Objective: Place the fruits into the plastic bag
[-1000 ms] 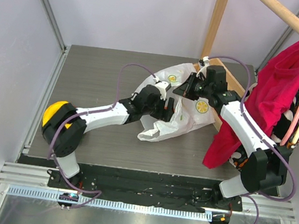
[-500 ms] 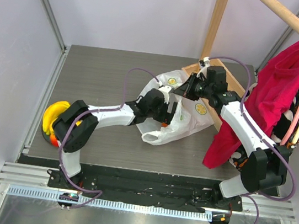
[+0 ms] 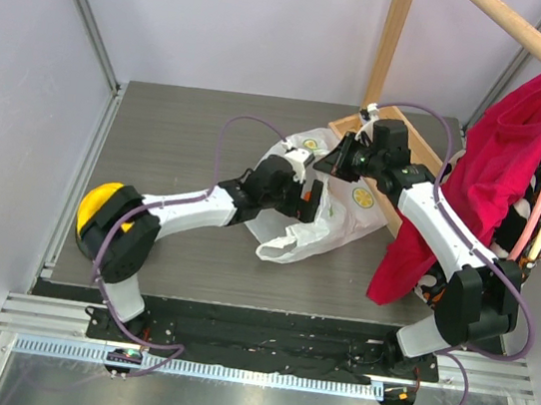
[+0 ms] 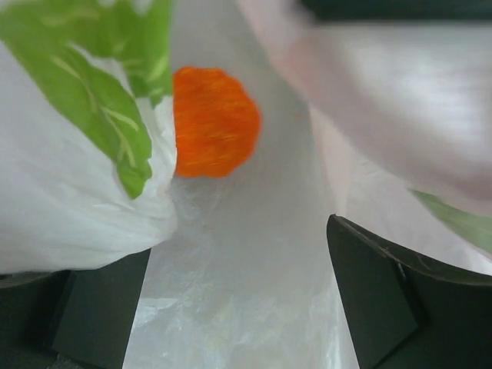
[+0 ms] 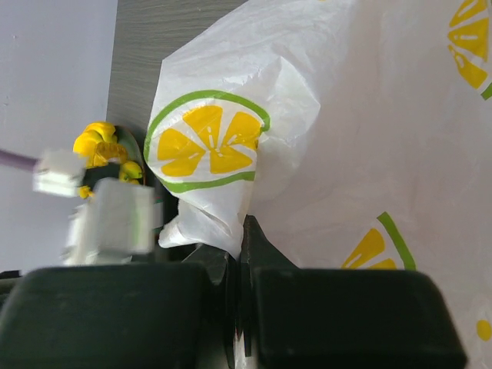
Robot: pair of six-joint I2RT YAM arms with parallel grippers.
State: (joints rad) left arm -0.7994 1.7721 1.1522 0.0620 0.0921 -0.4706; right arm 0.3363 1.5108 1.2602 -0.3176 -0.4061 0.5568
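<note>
The plastic bag [image 3: 336,224], white with lemon prints, lies crumpled at mid-table. My left gripper [image 3: 303,201] is inside its mouth. In the left wrist view the gripper [image 4: 238,307] is open, its dark fingers [image 4: 392,300] wide apart over bare plastic. An orange fruit [image 4: 214,121] lies loose ahead of them inside the bag [image 4: 254,254]. My right gripper [image 3: 336,161] is shut on a fold of the bag's rim [image 5: 223,215], holding it up. A yellow banana bunch [image 3: 97,200] shows at the table's left edge, partly hidden by the left arm. It also appears in the right wrist view as the bananas [image 5: 98,143].
A red cloth [image 3: 485,182] hangs from a wooden rack [image 3: 392,38] on the right, close behind the right arm. The rack's wooden base [image 3: 406,131] lies under the bag's far side. Grey walls close the table at the back and left.
The left arm pushed a little deeper into the bag's mouth, then eased back, its elbow swinging over the bananas. The bag's near folds shifted. The right arm held still.
</note>
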